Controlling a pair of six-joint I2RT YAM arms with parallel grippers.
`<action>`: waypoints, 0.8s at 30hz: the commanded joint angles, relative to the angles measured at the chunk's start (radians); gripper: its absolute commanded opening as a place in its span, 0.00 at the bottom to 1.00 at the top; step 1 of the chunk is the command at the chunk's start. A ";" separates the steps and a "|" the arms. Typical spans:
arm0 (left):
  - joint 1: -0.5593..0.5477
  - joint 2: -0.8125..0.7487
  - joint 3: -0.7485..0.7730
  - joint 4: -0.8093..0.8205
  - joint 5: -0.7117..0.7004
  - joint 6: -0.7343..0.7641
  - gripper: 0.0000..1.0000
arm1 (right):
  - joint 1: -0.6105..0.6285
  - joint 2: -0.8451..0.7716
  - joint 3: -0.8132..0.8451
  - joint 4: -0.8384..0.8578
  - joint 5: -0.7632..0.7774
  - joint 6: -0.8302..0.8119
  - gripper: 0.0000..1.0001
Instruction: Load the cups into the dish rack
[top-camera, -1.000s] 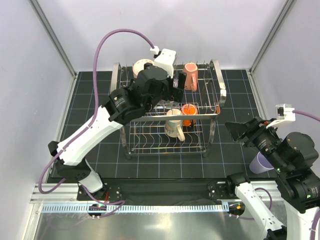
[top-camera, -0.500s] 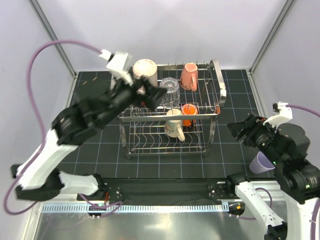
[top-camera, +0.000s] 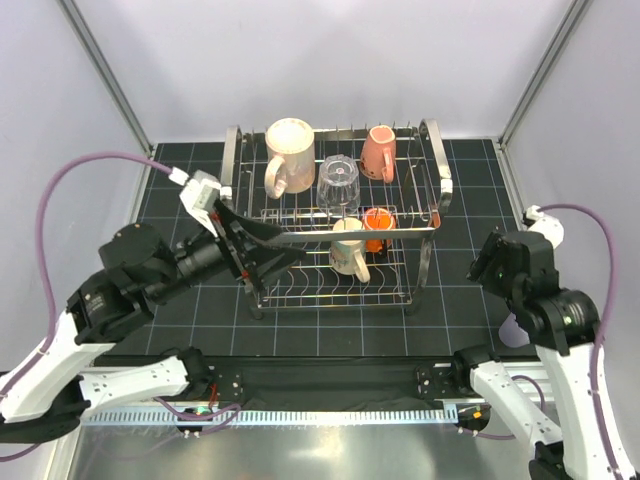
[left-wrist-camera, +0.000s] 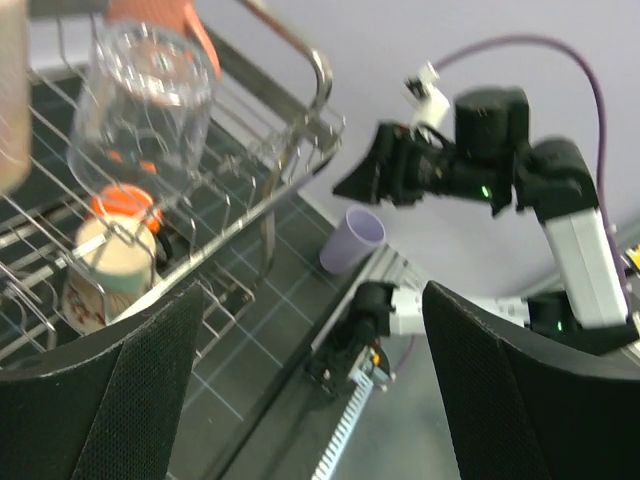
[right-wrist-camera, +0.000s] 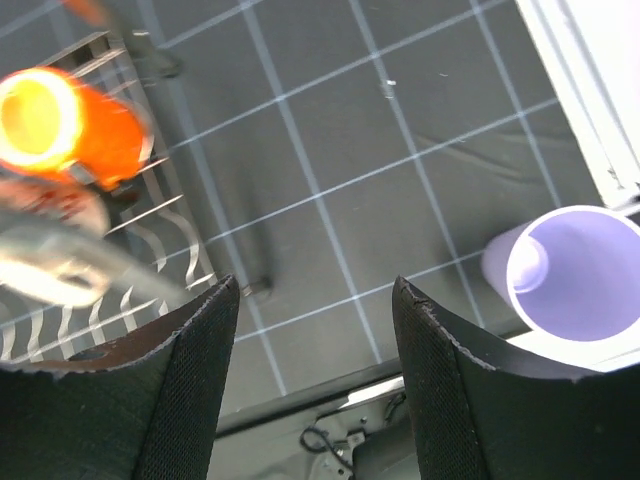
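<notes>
Within the last second the left arm has been withdrawn from over the upper tier of the two-tier chrome wire dish rack (top-camera: 432, 190) to the near left; the left gripper (left-wrist-camera: 312, 300) is seen spread wide with nothing in it. The clear glass tumbler (top-camera: 339, 183) has been left upside down on the upper tier, between the beige-pink mug (top-camera: 288, 150) and the salmon-pink mug (top-camera: 379, 150); the small orange cup (top-camera: 377, 225) and the cream mug with dark print (top-camera: 348, 250) are lodged on the lower tier. Five cups are thus judged loaded.

The lavender tumbler (right-wrist-camera: 575, 270) remains upright on the surface, well right of the rack near the front edge; the right gripper (right-wrist-camera: 312, 290) is held above and just beside it, partly spread and empty.

The surface is covered by a black mat with pale grid lines (top-camera: 470, 180); it is enclosed by plain pale walls (top-camera: 400, 60) with metal corner posts.
</notes>
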 joint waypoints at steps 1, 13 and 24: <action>0.003 -0.024 -0.101 0.057 0.112 -0.098 0.86 | -0.027 0.093 -0.022 0.087 0.123 0.038 0.64; 0.003 -0.233 -0.279 0.053 0.088 -0.127 0.86 | -0.507 0.259 -0.058 0.193 -0.039 -0.089 0.60; 0.003 -0.210 -0.275 0.090 0.170 -0.125 0.86 | -0.615 0.179 -0.240 0.244 0.054 0.099 0.59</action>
